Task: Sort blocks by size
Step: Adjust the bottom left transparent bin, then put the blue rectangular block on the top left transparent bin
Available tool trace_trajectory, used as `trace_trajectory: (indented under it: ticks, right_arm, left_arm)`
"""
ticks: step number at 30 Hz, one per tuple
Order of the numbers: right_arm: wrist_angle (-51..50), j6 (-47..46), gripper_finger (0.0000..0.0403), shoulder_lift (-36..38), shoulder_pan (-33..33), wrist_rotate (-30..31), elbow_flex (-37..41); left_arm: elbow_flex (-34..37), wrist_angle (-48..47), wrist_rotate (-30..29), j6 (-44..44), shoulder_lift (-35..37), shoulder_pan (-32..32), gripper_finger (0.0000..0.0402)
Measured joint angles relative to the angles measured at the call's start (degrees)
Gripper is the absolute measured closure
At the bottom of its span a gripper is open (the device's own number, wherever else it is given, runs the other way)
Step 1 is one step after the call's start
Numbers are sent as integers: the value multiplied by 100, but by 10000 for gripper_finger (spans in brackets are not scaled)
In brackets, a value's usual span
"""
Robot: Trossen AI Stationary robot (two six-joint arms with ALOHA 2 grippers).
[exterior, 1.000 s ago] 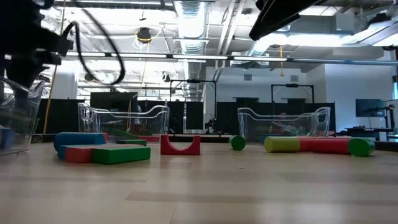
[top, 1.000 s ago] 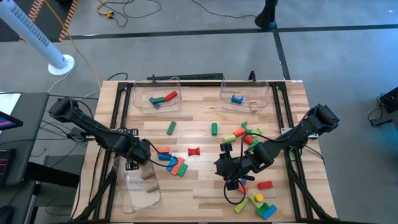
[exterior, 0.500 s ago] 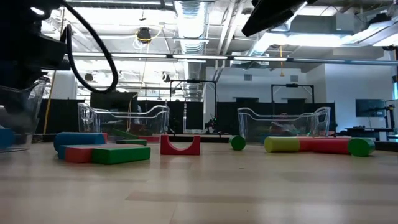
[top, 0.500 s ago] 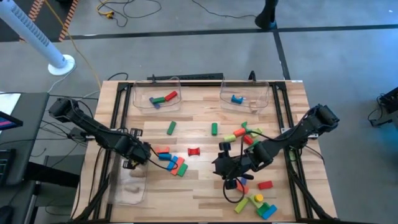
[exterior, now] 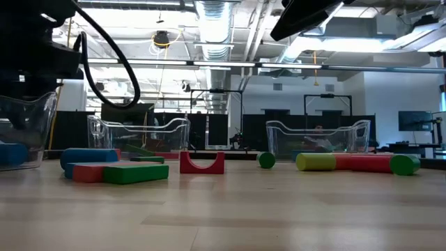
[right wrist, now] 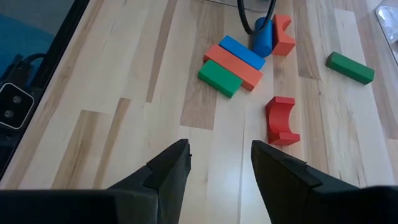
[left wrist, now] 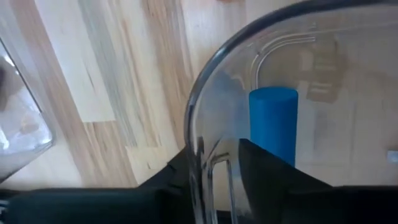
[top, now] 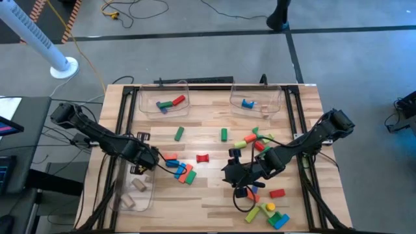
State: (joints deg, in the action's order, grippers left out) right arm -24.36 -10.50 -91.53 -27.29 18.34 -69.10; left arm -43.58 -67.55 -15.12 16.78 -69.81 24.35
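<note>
My left gripper [top: 140, 167] is at the table's left side, shut on the rim of a clear bin [top: 133, 192]. The bin holds a blue cylinder [left wrist: 273, 121] and plain wooden blocks [top: 138, 184]. It stands level on the table in the low view [exterior: 28, 129]. My right gripper [top: 237, 173] hangs open above bare wood near the table's middle, with nothing between its fingers [right wrist: 221, 148]. Loose blocks lie on the table: a blue, orange and green cluster [top: 182, 171], a red arch [top: 203, 158] and green bars [top: 179, 133]. My left gripper has the bin's rim [left wrist: 198, 163] between its two fingers, one finger [left wrist: 264, 171] inside the bin and the other [left wrist: 177, 180] outside. The fingers come steeply from above at the bin's far end. The bin's bottom is on the table.
Two more clear bins stand at the far edge, one [top: 162, 101] with red, green and blue blocks, one [top: 255, 101] with a blue block. More blocks lie at the right [top: 257, 140] and near right [top: 270, 213]. A dark frame borders the table.
The bin in my left gripper has swung from a slant toward the table's left edge and now stands level. The wooden blocks inside it have slid apart. My left gripper has rolled a little at the wrist. My right arm has kept still.
</note>
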Motion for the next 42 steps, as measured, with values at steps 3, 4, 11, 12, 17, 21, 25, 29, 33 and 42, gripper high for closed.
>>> trace_trajectory:
  ticks: [3, 4, 11, 12, 17, 21, 25, 29, 33, 42]
  right_arm:
    - [0, 0, 195, 0, -8, 0, 0]
    - [0, 0, 195, 2, -8, -1, 0]
    - [-2, -2, 195, 2, -8, -1, 0]
    - [-2, -2, 195, 2, -8, -1, 0]
    - [-2, 0, 195, 3, -55, -1, 0]
    - [-2, 6, 195, 4, -91, -3, 0]
    - [-4, 2, 195, 4, -89, -3, 0]
    - [-4, 2, 195, 4, -87, -3, 0]
    - [-9, 0, 195, 4, -105, -3, -2]
    - [-50, -20, 195, 4, -186, -3, -2]
  left_arm:
    - [-140, -73, 5, 17, 0, -4, 266]
    - [-220, -89, 6, 17, 3, -4, 256]
    - [-939, -286, 45, -34, 3, -4, 216]
    - [-1050, -301, 47, -64, 3, -4, 215]
    - [-1553, -306, -193, -256, 3, -4, 214]
    - [-1826, 129, -450, -567, 7, -4, 214]
    - [-1868, 1005, -400, -1081, -18, -25, 215]
    - [-1870, 1611, 19, -1422, -270, -188, 215]
    - [-1870, 1745, 443, -1646, -762, -357, 215]
    - [-1870, 1776, 1143, -2191, -2089, -539, 215]
